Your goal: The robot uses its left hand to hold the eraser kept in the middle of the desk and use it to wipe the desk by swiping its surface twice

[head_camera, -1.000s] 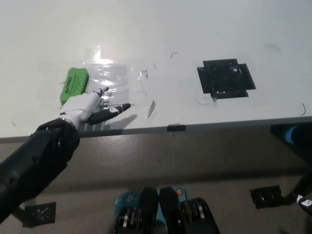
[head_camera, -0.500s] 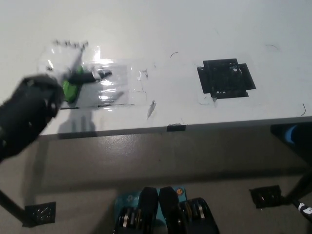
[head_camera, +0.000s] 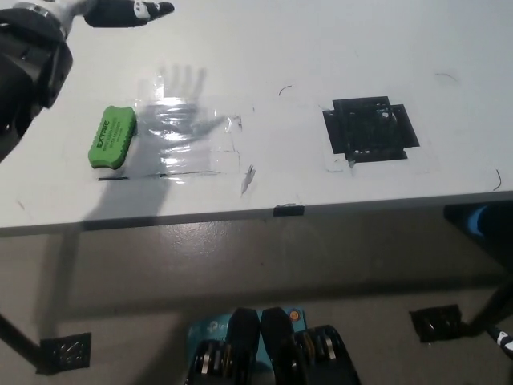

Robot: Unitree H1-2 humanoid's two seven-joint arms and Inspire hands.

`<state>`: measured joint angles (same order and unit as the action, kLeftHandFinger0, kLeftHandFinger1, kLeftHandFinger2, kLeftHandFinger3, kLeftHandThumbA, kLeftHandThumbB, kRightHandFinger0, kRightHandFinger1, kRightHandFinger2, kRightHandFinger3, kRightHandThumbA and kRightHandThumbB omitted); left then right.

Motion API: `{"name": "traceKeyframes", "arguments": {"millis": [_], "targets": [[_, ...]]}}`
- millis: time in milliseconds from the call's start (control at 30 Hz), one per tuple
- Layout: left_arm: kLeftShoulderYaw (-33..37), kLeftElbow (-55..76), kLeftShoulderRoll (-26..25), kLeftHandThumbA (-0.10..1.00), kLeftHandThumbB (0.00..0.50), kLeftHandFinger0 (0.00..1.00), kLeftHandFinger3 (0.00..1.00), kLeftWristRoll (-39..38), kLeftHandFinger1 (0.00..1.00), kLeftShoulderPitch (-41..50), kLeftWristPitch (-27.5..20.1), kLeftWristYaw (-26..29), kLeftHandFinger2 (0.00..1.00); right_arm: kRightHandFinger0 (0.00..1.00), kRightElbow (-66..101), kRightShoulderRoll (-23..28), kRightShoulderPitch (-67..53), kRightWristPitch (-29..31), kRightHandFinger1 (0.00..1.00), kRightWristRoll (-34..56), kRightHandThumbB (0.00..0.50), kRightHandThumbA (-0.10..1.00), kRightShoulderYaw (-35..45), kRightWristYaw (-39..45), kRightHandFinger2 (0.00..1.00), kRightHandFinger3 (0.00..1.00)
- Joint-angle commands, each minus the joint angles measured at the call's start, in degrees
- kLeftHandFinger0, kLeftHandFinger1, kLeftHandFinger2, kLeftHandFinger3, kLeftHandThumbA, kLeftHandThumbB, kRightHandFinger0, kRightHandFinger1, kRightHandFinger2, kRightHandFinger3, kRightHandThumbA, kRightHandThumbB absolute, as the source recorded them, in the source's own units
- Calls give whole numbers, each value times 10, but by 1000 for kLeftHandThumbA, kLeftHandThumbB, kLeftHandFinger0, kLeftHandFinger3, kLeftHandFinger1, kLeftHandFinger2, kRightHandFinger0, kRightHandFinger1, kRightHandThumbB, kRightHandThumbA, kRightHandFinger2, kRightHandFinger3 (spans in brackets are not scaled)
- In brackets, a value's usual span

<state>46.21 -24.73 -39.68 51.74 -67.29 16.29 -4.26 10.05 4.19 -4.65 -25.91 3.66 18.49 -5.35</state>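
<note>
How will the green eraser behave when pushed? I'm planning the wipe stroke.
The green eraser lies flat and is a low block, so it will probably slide rather than tip or roll. It looks small and likely light. The desk looks smooth and glossy, so it may skid easily.

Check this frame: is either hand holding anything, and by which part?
Nothing held. The left hand is raised, fingers apart; the green eraser lies free on the desk.

Dark lettering on the green eraser (too small to read)
</note>
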Motion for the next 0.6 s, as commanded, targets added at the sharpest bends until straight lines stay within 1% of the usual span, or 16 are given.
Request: {"name": "traceKeyframes", "arguments": {"millis": [0,33,67,100,133,167,200,233,300,333,400,467,500,567], "targets": [[-46,13,-4,1000,458,1000,1000,14,1000,30,-8,-2,1000,1000,17,5,0,6,1000,9,105,1000,12,-8,1000,1000],[-50,13,-2,1000,446,1000,1000,17,1000,40,-12,-1,1000,1000,18,3,1,4,1000,6,93,1000,11,-10,1000,1000],[-57,15,4,1000,448,1000,1000,22,1000,54,-13,9,1000,1000,19,2,0,7,1000,7,93,1000,12,-10,1000,1000],[-67,18,10,1000,433,1000,1000,16,1000,71,-14,16,1000,1000,17,0,-1,10,1000,10,98,1000,13,-9,1000,1000],[-74,24,18,1000,434,1000,1000,10,1000,90,-14,20,1000,1000,16,1,0,11,1000,9,128,1000,13,-9,1000,1000],[-82,34,25,1000,435,1000,1000,10,1000,107,-12,10,1000,1000,15,1,1,12,1000,7,144,1000,13,-11,1000,1000],[-85,38,27,1000,436,1000,1000,13,1000,112,-11,4,1000,1000,16,0,1,12,1000,6,147,1000,13,-11,1000,1000],[-93,42,32,1000,427,1000,1000,11,1000,120,-13,1,1000,1000,17,0,2,10,1000,4,140,1000,12,-12,1000,1000],[-107,42,43,1000,416,1000,1000,8,1000,134,-17,4,1000,1000,17,-1,4,9,1000,6,143,1000,14,-12,1000,1000],[-117,35,59,1000,388,1000,1000,0,1000,153,-18,16,1000,1000,13,2,5,12,1000,-1,156,1000,11,-13,1000,1000],[-132,36,74,1000,357,1000,1000,-11,1000,169,-23,16,1000,1000,15,1,7,6,1000,2,169,1000,13,-14,1000,1000],[-144,34,82,1000,362,1000,1000,-11,1000,179,-28,17,1000,1000,16,2,8,7,1000,4,174,1000,13,-12,1000,1000],[-152,34,90,1000,369,1000,1000,-9,1000,188,-29,21,1000,1000,15,2,7,8,1000,4,199,1000,12,-10,1000,1000],[-160,44,99,1000,376,1000,1000,-8,1000,197,-22,11,1000,1000,15,3,7,12,1000,4,207,1000,10,-8,1000,1000]]}}
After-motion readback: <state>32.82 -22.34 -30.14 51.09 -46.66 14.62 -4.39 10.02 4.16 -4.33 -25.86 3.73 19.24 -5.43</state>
